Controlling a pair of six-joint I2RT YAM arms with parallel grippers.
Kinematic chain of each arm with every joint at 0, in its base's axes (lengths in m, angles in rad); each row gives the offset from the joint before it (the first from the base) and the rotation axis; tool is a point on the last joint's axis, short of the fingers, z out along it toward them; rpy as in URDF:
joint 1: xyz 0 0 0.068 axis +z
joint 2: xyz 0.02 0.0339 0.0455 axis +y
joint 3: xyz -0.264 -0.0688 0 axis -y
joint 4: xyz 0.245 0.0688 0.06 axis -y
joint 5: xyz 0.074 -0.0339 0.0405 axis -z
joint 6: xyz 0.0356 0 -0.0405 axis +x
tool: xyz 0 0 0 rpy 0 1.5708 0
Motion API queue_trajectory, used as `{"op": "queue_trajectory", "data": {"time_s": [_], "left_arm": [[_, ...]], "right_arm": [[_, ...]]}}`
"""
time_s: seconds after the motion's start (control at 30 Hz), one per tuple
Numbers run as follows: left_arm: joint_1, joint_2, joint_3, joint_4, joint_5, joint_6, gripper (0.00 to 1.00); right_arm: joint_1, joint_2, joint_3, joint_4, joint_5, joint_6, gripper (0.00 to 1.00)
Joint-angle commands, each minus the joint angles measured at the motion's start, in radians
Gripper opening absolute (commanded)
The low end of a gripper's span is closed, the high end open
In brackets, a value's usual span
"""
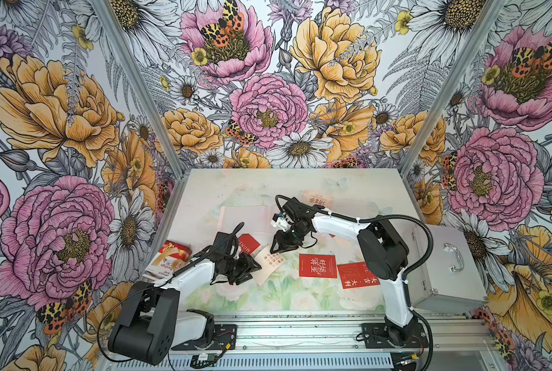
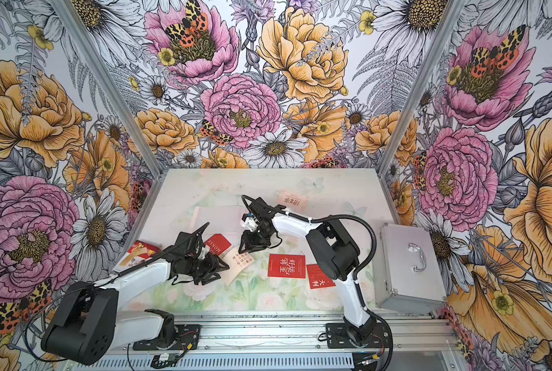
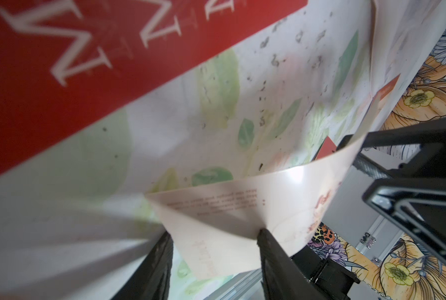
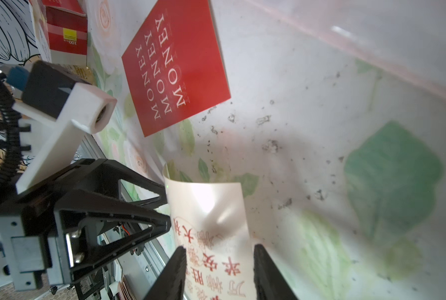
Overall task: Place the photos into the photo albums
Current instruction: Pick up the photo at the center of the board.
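Observation:
A cream photo [image 1: 269, 264] with red Chinese characters hangs bent between both grippers near the table's middle. My left gripper [image 1: 259, 267] grips its near end; in the left wrist view the buckled photo [image 3: 242, 207] spans the jaws [image 3: 214, 241]. My right gripper [image 1: 273, 251] is shut across the far end's width [image 4: 216, 254]. A red "MONEY" photo [image 1: 249, 244] lies flat just behind them. Two more red photos [image 1: 318, 265] [image 1: 358, 274] lie to the right, and a pale one [image 1: 314, 199] at the back. The pale pink photo album [image 1: 236, 218] lies flat behind the grippers.
A red-and-white bandage box [image 1: 168, 260] stands at the table's left edge, beside my left arm. A silver metal case [image 1: 448, 263] with a handle sits off the right edge, next to my right arm.

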Motion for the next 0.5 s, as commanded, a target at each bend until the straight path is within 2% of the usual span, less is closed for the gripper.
{"op": "queue_trajectory", "data": {"time_s": [0.0,0.47], "left_arm": [[0.021,0.05,-0.022,-0.018,-0.169,0.039,0.54],[0.022,0.066,-0.008,-0.019,-0.167,0.047,0.54]], "right_arm": [[0.01,-0.055,-0.013,0.039,-0.068,0.017,0.43],[-0.006,-0.096,-0.039,0.074,-0.097,0.039,0.43]]}}
